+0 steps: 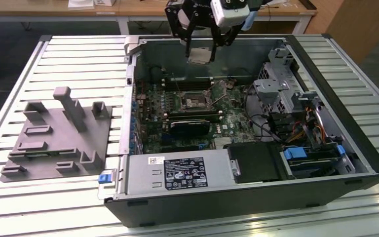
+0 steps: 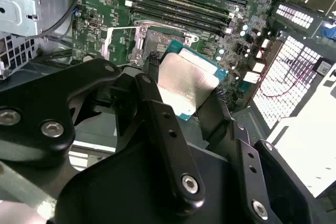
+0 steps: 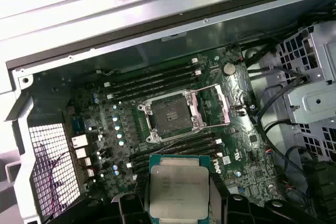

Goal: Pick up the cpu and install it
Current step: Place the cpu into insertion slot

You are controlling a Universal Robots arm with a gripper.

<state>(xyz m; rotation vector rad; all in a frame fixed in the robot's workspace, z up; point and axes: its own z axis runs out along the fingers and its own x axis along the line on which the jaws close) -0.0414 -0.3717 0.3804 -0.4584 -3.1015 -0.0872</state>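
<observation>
Findings, reading the exterior view from its left across.

1. A grey fixture block (image 1: 57, 136) stands on the slatted table (image 1: 77, 54) at nine o'clock, well apart from the work.
2. The open computer case (image 1: 242, 210) fills the centre. Its side panel is off, which leaves the motherboard (image 1: 176, 118) reachable from above. The power supply (image 1: 176, 173) sits at six o'clock.
3. The socket (image 1: 195, 101) lies just off centre toward twelve o'clock. In the first wrist view it shows bare, with its metal retaining frame (image 3: 212, 103) swung aside. I judge this is so a chip can be seated.
4. The gripper (image 1: 201, 49) hangs at twelve o'clock, above the case's far wall. Its jaws are closed on the cpu (image 3: 178, 192), pinching it by opposite edges.
   - In both wrist views the silver top faces the camera.
   - I judge the edge grip keeps the underside free for seating.
   - In the second wrist view the chip looks slightly tilted.
   - The cpu is in the air, apart from the socket and short of it. It is not yet installed.
5. The drive cage (image 1: 278, 89) stands at two o'clock, beside a run of cables (image 1: 308, 131) at three o'clock. Both are well apart from the held chip.
</observation>
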